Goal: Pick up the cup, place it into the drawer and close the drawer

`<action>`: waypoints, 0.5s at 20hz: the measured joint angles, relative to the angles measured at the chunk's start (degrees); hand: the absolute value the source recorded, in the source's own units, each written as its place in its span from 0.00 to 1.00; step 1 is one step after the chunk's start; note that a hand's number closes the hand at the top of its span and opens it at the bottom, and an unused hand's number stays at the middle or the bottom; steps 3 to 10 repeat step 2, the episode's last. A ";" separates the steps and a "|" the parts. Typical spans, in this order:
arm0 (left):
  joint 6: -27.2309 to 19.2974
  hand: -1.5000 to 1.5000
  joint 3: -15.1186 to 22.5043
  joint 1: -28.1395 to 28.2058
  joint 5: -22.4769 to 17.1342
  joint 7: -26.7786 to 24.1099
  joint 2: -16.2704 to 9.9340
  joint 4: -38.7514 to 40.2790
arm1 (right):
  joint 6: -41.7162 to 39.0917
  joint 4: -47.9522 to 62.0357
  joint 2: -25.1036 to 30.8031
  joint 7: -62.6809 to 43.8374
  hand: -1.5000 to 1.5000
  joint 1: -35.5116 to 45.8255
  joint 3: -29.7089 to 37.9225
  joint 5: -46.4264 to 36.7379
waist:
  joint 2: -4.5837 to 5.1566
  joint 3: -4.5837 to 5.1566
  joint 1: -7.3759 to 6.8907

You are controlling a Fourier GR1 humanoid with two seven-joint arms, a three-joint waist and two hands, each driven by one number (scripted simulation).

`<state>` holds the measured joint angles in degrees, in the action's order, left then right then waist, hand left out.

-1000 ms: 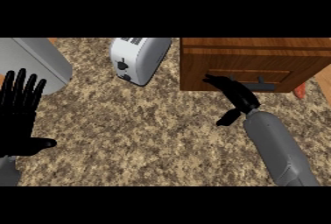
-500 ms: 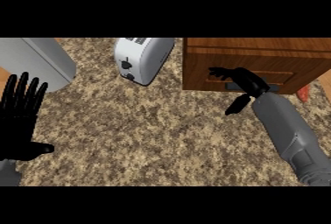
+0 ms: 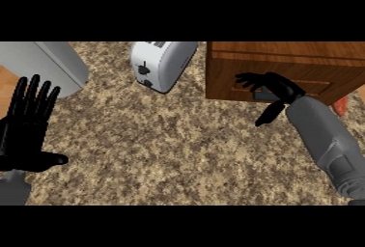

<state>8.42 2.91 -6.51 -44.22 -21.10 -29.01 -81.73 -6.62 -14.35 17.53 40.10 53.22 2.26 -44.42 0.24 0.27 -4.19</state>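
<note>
Pressing our right robot hand (image 3: 271, 86) against the wooden drawer (image 3: 285, 67) front, fingers curled, perhaps round its handle. Our left robot hand (image 3: 28, 128) rests open at the counter's (image 3: 171, 144) left edge. We cannot see the cup; toaster (image 3: 160, 62) nearby.

There are no words, numbers or signs to read on anything here.
</note>
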 measured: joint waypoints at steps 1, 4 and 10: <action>0.01 0.00 0.05 -0.04 0.17 -0.01 0.04 0.11 | -0.64 0.58 0.05 0.62 0.00 0.03 0.39 0.44 | 0.07 -0.13 -0.10; -0.25 0.00 0.10 -0.26 0.41 -0.02 0.22 0.17 | -1.14 1.23 -0.01 0.90 0.00 0.21 0.72 0.79 | 0.14 -0.25 -0.13; -0.25 0.00 0.10 -0.26 0.41 -0.02 0.22 0.17 | -1.14 1.23 -0.01 0.90 0.00 0.21 0.72 0.79 | 0.14 -0.25 -0.13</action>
